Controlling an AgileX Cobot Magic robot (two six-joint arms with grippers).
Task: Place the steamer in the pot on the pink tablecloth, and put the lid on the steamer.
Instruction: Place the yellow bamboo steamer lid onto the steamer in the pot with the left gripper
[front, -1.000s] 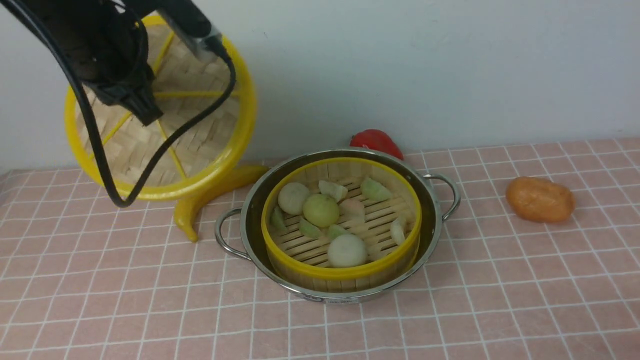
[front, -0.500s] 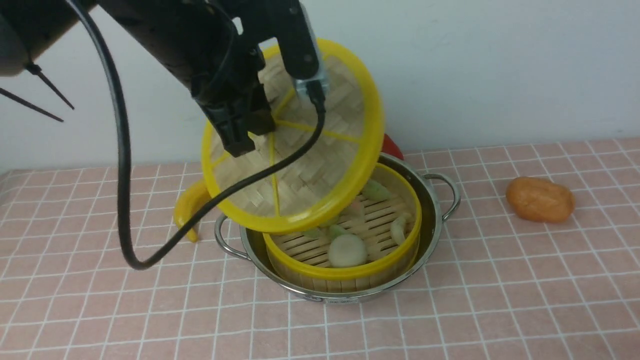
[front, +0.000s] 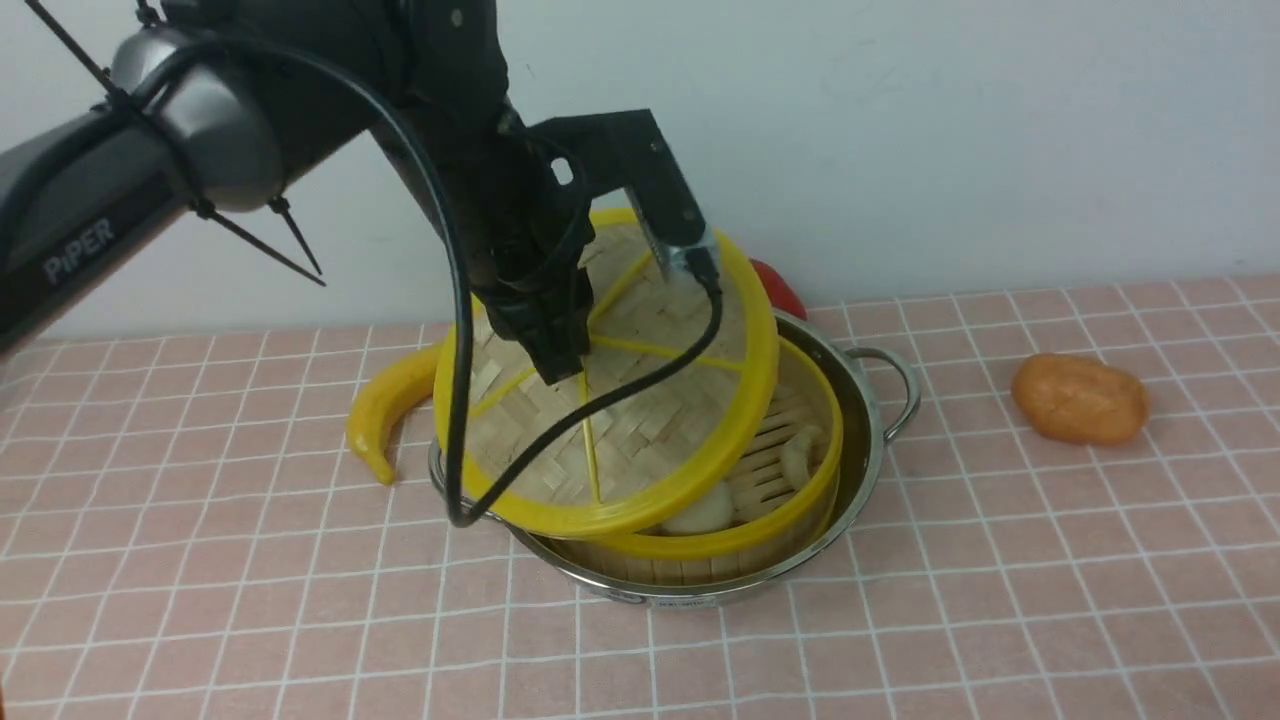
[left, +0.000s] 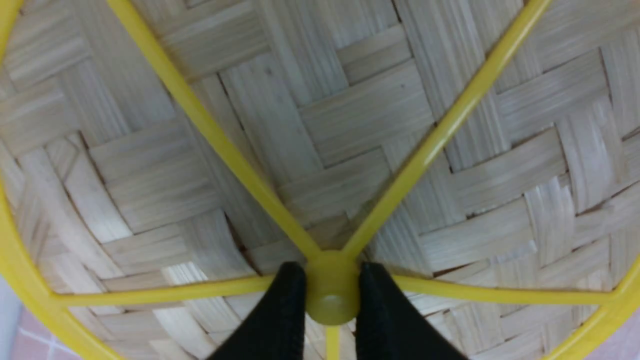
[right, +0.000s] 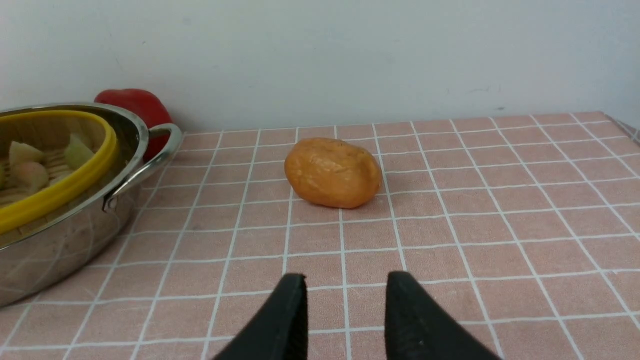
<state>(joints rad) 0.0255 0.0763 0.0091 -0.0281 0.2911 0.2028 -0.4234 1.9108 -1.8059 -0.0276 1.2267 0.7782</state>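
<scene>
OK, left pincer (left: 332, 280) was clenched on the lid (front: 655, 430) by its centre hub (left: 332, 302). The lid hung tilted over the steamer (front: 780, 528), which sat in the pot (front: 865, 430) on the pink tablecloth (front: 1000, 560). I judged it light and stiff, hub plastic probably slick, so it could swivel in the grip. Right pincer (right: 345, 277) gaped empty above the tablecloth. Lid hid most of the steamer's food (front: 705, 515); couldn't tell whether its low edge touched the rim.
</scene>
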